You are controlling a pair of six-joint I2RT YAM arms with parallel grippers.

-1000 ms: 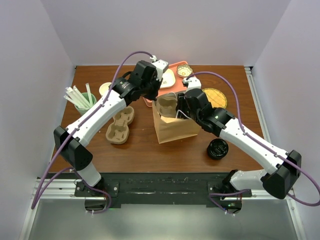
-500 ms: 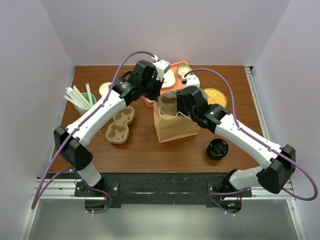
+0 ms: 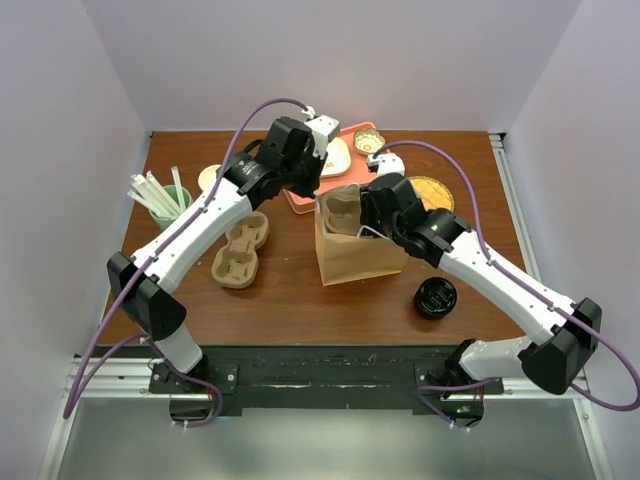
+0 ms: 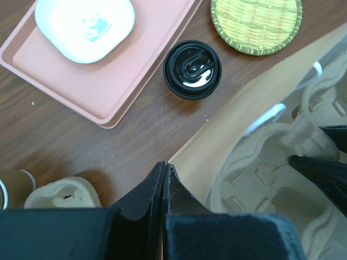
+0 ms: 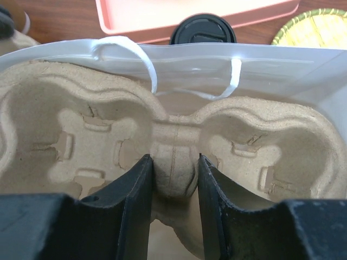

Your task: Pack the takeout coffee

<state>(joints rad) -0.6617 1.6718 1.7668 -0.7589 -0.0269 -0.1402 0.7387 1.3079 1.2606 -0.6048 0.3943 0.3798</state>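
Observation:
The takeout coffee (image 4: 192, 69), a cup under a round black lid, stands on the table between the pink tray and the bamboo basket, just behind the brown paper bag (image 3: 360, 255); the right wrist view shows its lid (image 5: 203, 30) over the bag's rim. My left gripper (image 4: 164, 167) is shut just beside the bag's rim at its corner. A pulp cup carrier (image 5: 81, 135) sits in the bag's mouth. My right gripper (image 5: 173, 165) is shut on the carrier's centre ridge. In the top view the arms hide the coffee.
The pink tray (image 3: 345, 135) holds a white dish (image 4: 84, 24). The bamboo basket (image 3: 432, 195) lies at the right. A second cup carrier (image 3: 240, 250) and a green cup of straws (image 3: 165, 205) are at the left. A squat black round piece (image 3: 436, 297) sits front right.
The right gripper, the carrier and the bag's mouth have shifted a little to the right. The left gripper stays shut, beside the rim.

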